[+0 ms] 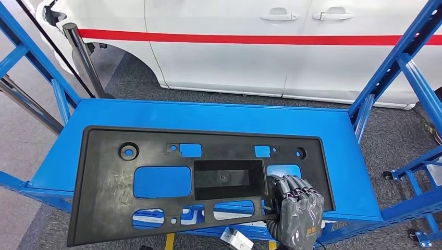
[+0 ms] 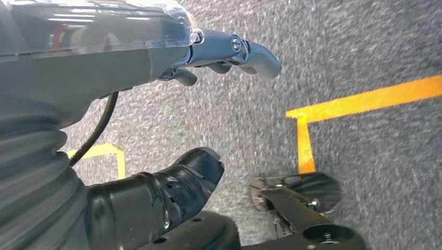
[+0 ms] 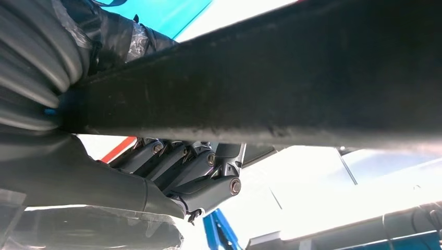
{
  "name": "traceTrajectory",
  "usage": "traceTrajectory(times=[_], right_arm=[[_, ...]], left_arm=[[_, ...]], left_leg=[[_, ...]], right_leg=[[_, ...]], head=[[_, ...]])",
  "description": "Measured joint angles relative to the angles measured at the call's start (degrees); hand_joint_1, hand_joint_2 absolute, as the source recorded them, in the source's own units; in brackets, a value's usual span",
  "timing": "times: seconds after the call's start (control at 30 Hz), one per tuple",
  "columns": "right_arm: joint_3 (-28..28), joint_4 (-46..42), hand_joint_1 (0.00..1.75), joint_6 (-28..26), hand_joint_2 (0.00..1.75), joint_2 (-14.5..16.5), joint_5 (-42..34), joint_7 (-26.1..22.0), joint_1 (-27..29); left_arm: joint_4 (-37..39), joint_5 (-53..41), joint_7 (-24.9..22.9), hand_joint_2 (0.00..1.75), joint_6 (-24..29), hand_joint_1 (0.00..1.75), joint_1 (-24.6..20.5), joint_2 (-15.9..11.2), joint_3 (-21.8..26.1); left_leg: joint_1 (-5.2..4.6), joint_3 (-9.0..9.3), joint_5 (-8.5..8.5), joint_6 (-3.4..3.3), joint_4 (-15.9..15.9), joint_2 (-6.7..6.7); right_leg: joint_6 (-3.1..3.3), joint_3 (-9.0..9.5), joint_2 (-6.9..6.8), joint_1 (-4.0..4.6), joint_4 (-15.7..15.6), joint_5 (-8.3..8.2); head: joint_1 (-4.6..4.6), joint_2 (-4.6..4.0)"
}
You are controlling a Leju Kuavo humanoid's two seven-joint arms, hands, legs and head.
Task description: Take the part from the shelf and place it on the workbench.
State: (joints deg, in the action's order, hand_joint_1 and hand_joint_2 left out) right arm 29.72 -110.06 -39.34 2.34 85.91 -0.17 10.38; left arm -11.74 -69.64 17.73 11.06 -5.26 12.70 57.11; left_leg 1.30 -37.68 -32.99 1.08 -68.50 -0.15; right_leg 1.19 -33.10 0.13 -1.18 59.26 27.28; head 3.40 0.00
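The part is a large black plastic panel (image 1: 109, 192) with several cut-outs and a recessed box in its middle. It is held above the blue shelf surface (image 1: 208, 112), and its near edge overhangs the front. My right hand (image 1: 298, 208) grips that near edge towards the panel's right end, fingers curled over the top. In the right wrist view the panel's edge (image 3: 292, 88) crosses the picture with the right hand (image 3: 172, 172) clamped around it. My left hand (image 2: 104, 62) hangs over the grey floor with its fingers (image 2: 234, 49) and thumb apart, holding nothing.
A white car with a red stripe (image 1: 234, 47) stands close behind the shelf. Blue frame uprights (image 1: 406, 67) flank both sides, and a chrome post (image 1: 83, 57) stands at the back left. Yellow tape (image 2: 365, 99) marks the carpet.
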Motion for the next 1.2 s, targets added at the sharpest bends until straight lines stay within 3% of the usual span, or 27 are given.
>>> traceTrajectory(times=[0.07, 0.1, 0.13, 0.23, 0.27, 0.37, 0.43, 0.53, 0.57, 0.6, 0.63, 0.67, 0.73, 0.8, 0.87, 0.93, 1.03, 1.07, 1.1, 1.13, 1.2], right_arm=[[-0.02, 0.16, 1.75, 0.00, 1.75, 0.00, -0.01, -0.04, 0.00], [-0.03, 0.24, 1.75, 0.00, 1.75, 0.00, -0.01, -0.05, 0.00], [-0.04, 0.32, 1.75, 0.00, 1.75, 0.00, -0.01, -0.07, 0.00], [-0.06, 0.40, 1.75, 0.00, 1.75, 0.01, -0.01, -0.07, 0.00], [-0.07, 0.40, 1.75, 0.00, 1.75, 0.01, -0.02, -0.09, -0.02], [-0.12, 0.45, 1.75, -0.01, 1.75, 0.03, -0.33, -0.34, -0.08], [-0.25, 0.57, 1.75, -0.02, 1.75, 0.04, -0.71, -0.78, -0.06], [-0.48, 0.95, 1.75, -0.01, 1.75, 0.08, -1.10, -1.76, -0.02], [-0.56, 1.11, 1.75, -0.01, 1.75, 0.11, -1.20, -1.99, 0.00], [-0.63, 1.28, 1.75, -0.02, 1.75, 0.13, -1.29, -2.18, 0.02], [-0.69, 1.40, 1.75, -0.02, 1.75, 0.15, -1.36, -2.29, 0.04], [-0.73, 1.49, 1.75, -0.01, 1.75, 0.16, -1.43, -2.37, 0.06], [-0.79, 1.54, 1.75, -0.01, 1.75, 0.28, -1.55, -2.55, 0.05], [-0.96, 1.56, 1.75, -0.02, 1.75, 0.51, -1.67, -2.95, 0.11], [-1.27, 1.60, 1.75, -0.02, 1.75, 0.82, -1.83, -3.65, 0.29], [-1.61, 1.64, 1.75, -0.01, 1.75, 1.27, -2.02, -4.33, 0.40], [-2.16, 1.77, 1.75, -0.02, 1.75, 1.87, -2.44, -5.17, 0.53], [-2.31, 1.84, 1.75, -0.02, 1.75, 1.99, -2.56, -5.43, 0.61], [-2.47, 1.93, 1.75, -0.01, 1.75, 2.10, -2.64, -5.69, 0.69], [-2.63, 2.03, 1.75, -0.01, 1.75, 2.21, -2.70, -5.94, 0.78], [-2.99, 2.16, 1.75, -0.01, 1.75, 2.50, -2.79, -6.42, 0.96]], left_arm=[[0.00, 0.00, 0.00, 1.75, 0.00, 0.00, 0.01, 0.01, 0.00], [0.00, 0.00, 0.00, 1.75, 0.00, 0.00, 0.02, 0.01, 0.00], [0.00, 0.00, 0.00, 1.75, 0.00, 0.00, 0.01, 0.01, 0.00], [0.00, -0.02, 0.00, 1.75, 0.00, 0.00, -0.14, -0.10, 0.00], [0.00, -0.03, 0.01, 1.75, -0.01, 0.00, -0.18, -0.15, 0.00], [0.01, -0.16, 0.01, 1.75, -0.13, 0.00, -0.15, -0.15, -0.02], [0.01, -0.22, 0.00, 1.75, -0.20, 0.00, -0.13, -0.11, -0.04], [0.01, -0.25, -0.01, 1.75, -0.26, 0.00, -0.21, -0.07, -0.08], [0.02, -0.26, -0.04, 1.75, -0.27, 0.00, -0.17, -0.07, -0.09], [0.02, -0.26, -0.07, 1.75, -0.28, 0.00, -0.12, -0.06, -0.09], [0.02, -0.26, -0.09, 1.75, -0.28, 0.00, -0.07, -0.04, -0.09], [0.02, -0.26, -0.11, 1.75, -0.28, 0.00, -0.05, 0.00, -0.09], [0.02, -0.25, -0.11, 1.75, -0.28, 0.00, -0.07, 0.07, -0.09], [0.02, -0.24, -0.10, 1.75, -0.28, 0.00, -0.10, 0.08, -0.09], [0.02, -0.24, -0.10, 1.75, -0.28, 0.00, -0.05, 0.09, -0.09], [0.02, -0.23, -0.11, 1.75, -0.28, 0.00, 0.01, 0.09, -0.09], [0.02, -0.19, -0.11, 1.75, -0.28, 0.00, 0.01, 0.09, -0.07], [0.02, -0.17, -0.11, 1.75, -0.28, 0.00, 0.01, 0.09, -0.07], [0.02, -0.16, -0.11, 1.75, -0.28, 0.00, 0.03, 0.09, -0.07], [0.02, -0.16, -0.11, 1.75, -0.28, 0.00, 0.04, 0.09, -0.07], [0.02, -0.17, -0.11, 1.75, -0.28, 0.00, 0.01, 0.09, -0.07]], left_leg=[[-0.02, -1.26, -2.88, 0.03, -5.70, 0.00], [-0.05, -0.49, -2.63, -0.12, -5.79, 0.00], [-0.10, 1.37, -1.49, -0.38, -3.68, 0.00], [-0.73, 8.98, 1.90, -1.68, 7.94, -0.01], [-1.03, 10.14, 2.26, -1.96, 10.12, 0.00], [-1.32, 9.98, 3.30, -2.40, 11.52, 0.11], [-0.99, 9.46, 4.51, -3.14, 12.22, 0.35], [-0.90, 7.84, 6.00, -3.80, 12.33, 0.62], [-0.90, 7.19, 6.37, -3.75, 12.18, 0.67], [-0.86, 6.55, 6.66, -3.64, 11.93, 0.71], [-0.81, 5.93, 6.90, -3.50, 11.61, 0.74], [-0.75, 5.33, 7.07, -3.36, 11.20, 0.74], [-0.74, 4.31, 7.31, -2.94, 10.32, 0.71], [-0.85, 3.74, 7.66, -2.24, 9.78, 0.68], [-0.86, 3.54, 8.16, -1.42, 9.73, 0.65], [-0.69, 2.87, 6.91, -0.79, 8.59, 0.56], [-0.51, -0.07, 0.03, -0.18, 0.04, 0.50], [-0.50, -0.89, -1.66, -0.03, -3.28, 0.50], [-0.49, -1.04, -2.21, 0.05, -5.29, 0.51], [-0.50, -0.25, -1.60, 0.03, -5.36, 0.51], [-0.51, 4.36, 1.45, -0.29, 0.64, 0.49]], right_leg=[[0.26, -0.97, -0.16, 0.41, 0.11, -0.66], [0.29, -1.42, -0.18, 0.60, 0.19, -0.95], [0.29, -1.80, -0.19, 0.76, 0.28, -1.23], [-0.07, -2.42, -0.18, 0.98, 0.43, -2.00], [-0.36, -2.49, -0.22, 0.91, 0.42, -2.27], [-1.50, -2.65, -0.30, 0.64, 0.20, -3.10], [-2.04, -3.38, -0.21, 0.64, 1.67, -1.16], [-2.63, -5.87, -0.12, 0.42, 10.48, 6.21], [-2.84, -6.28, -0.13, 0.33, 13.20, 7.41], [-3.03, -5.96, -0.14, 0.23, 14.37, 7.33], [-3.16, -4.74, -0.15, 0.11, 13.59, 6.25], [-3.23, -2.56, -0.16, -0.04, 10.85, 4.69], [-3.00, 2.23, -0.14, -0.07, 3.45, 3.14], [-2.39, 4.10, -0.05, 0.24, -0.15, 3.13], [-1.52, 3.63, -0.02, 0.38, -0.37, 2.62], [-0.47, 3.02, -0.18, 0.20, -0.73, 1.88], [0.46, 1.46, -0.38, 0.20, -0.77, 0.59], [0.50, 0.82, -0.40, 0.27, -0.68, 0.16], [0.49, 0.23, -0.42, 0.35, -0.57, -0.24], [0.43, -0.33, -0.42, 0.39, -0.44, -0.60], [0.18, -1.19, -0.38, 0.43, -0.12, -1.19]], head=[[0.01, 0.00], [0.01, 0.00], [0.01, 0.00], [0.02, 0.00], [0.03, 0.00], [0.03, 0.00], [0.07, 0.00], [0.10, 0.00], [0.10, 0.00], [0.09, 0.00], [0.10, 0.00], [0.09, 0.00], [0.07, 0.00], [0.05, 0.00], [0.07, 0.00], [0.05, 0.00], [-0.04, 0.00], [-0.04, 0.00], [-0.04, 0.00], [-0.04, 0.00], [-0.04, 0.00]])
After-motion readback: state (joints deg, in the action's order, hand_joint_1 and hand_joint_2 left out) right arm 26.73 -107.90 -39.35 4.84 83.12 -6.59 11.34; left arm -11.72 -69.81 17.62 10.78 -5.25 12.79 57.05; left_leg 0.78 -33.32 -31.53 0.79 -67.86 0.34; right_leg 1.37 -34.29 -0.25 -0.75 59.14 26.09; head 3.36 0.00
